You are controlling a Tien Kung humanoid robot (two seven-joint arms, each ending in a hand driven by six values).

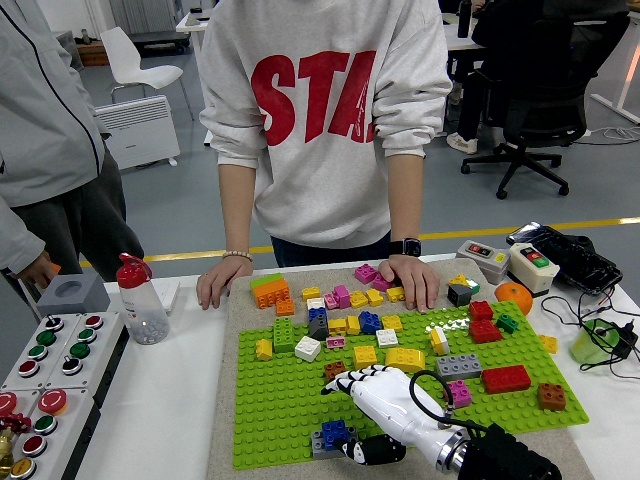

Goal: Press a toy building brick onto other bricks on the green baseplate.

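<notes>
- At the surface's (pixel 170 400) left edge you have a panel of red and green push buttons (pixel 45 375), with a grey block (pixel 72 293) behind it at the far left corner.
- Just right of those stands a clear bottle with a red cap (pixel 140 300).
- A person stands at the far edge; one hand (pixel 222 280) rests flat on the surface near the baseplate's far left corner, the other hand (pixel 412 280) lies among loose bricks at the far edge (a watch shows on that wrist).
- The green baseplate (pixel 290 400) lies on a grey mat in the middle of the surface, with many small bricks pressed on across its far half.
- Your task brick, a blue and grey brick stack (pixel 332 437), sits at the baseplate's near edge.
- The right hand (pixel 385 410) reaches in from the near right corner; its white fingers (pixel 350 380) are curled, palm down, over the baseplate just right of that stack, with the thumb low beside it. You cannot tell whether they touch it.
- Toward the right edge: a red brick (pixel 506 378), an orange (pixel 513 297), two button boxes (pixel 505 262) and a green cup (pixel 596 342).
</notes>
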